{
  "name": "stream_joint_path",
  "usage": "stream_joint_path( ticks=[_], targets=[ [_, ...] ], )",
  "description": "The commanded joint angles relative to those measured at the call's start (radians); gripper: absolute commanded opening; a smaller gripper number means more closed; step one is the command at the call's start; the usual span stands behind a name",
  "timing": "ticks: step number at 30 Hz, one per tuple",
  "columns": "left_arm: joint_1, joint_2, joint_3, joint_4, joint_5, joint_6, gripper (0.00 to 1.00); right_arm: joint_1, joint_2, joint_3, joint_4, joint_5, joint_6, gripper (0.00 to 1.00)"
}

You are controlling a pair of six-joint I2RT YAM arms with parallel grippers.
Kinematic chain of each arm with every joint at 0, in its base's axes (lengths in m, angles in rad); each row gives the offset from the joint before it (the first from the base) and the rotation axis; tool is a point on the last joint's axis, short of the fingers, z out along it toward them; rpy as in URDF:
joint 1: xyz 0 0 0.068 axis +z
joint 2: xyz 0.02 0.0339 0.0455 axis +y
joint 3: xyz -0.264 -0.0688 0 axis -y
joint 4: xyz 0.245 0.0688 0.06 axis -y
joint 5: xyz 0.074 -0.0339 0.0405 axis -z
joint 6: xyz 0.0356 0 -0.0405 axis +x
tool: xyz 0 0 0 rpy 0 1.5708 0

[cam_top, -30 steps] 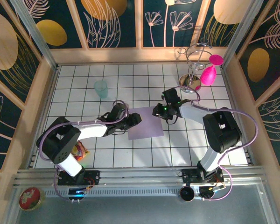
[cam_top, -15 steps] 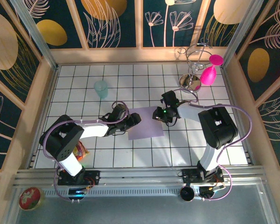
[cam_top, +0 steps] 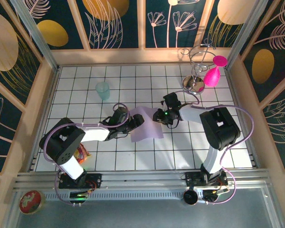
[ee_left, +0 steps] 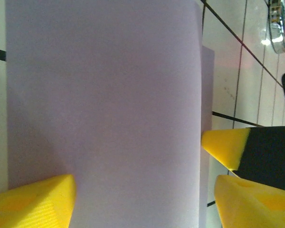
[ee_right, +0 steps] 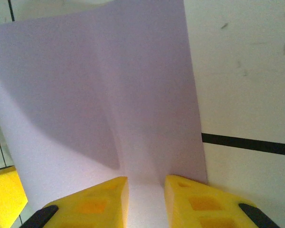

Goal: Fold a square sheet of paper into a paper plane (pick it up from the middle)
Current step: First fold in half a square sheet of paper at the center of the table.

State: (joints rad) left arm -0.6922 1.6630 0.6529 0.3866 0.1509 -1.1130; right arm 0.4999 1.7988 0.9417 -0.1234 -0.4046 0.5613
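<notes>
One square sheet of paper (cam_top: 146,126) lies at the centre of the top view, its right edge bowed up off the tiles. The right gripper (ee_right: 146,187) is closing on that edge — a soft ridge runs up the sheet from between its fingers. The left gripper (ee_left: 142,187) stands wide, its jaws either side of the paper, holding nothing. The sheet looks thin, light and limp, so it probably creases or slips easily; a gentle mid-edge pinch should suit it. There are two grippers and one teal cup (cam_top: 102,90).
</notes>
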Motion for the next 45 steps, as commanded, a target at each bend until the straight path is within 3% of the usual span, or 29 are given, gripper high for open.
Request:
stream_joint_path(
  ticks=[1, 6, 16, 25, 33, 40, 45],
  targets=[
    [-0.004, 0.000, -0.050, -0.001, -0.008, -0.018, 0.87, 0.024, 0.036, 0.007, 0.009, -0.043, 0.020, 0.27],
    [-0.004, -0.025, -0.069, 0.004, -0.022, -0.018, 0.91, 0.062, 0.069, 0.031, 0.055, -0.088, 0.057, 0.26],
    [-0.004, 0.011, -0.029, -0.069, -0.020, -0.009, 0.80, 0.107, 0.096, 0.031, 0.175, -0.178, 0.149, 0.24],
    [-0.004, 0.010, -0.007, -0.101, -0.022, 0.012, 0.58, 0.102, 0.058, 0.010, 0.208, -0.187, 0.167, 0.24],
    [-0.002, -0.068, 0.000, -0.087, -0.033, 0.074, 0.33, -0.021, -0.157, -0.089, 0.294, -0.161, 0.157, 0.25],
    [0.025, -0.198, 0.027, -0.039, 0.004, 0.142, 0.28, -0.146, -0.345, -0.218, 0.450, -0.218, 0.179, 0.37],
    [0.085, -0.255, 0.039, 0.107, 0.179, 0.105, 0.27, -0.166, -0.371, -0.259, 0.609, -0.358, 0.214, 0.55]
  ],
)
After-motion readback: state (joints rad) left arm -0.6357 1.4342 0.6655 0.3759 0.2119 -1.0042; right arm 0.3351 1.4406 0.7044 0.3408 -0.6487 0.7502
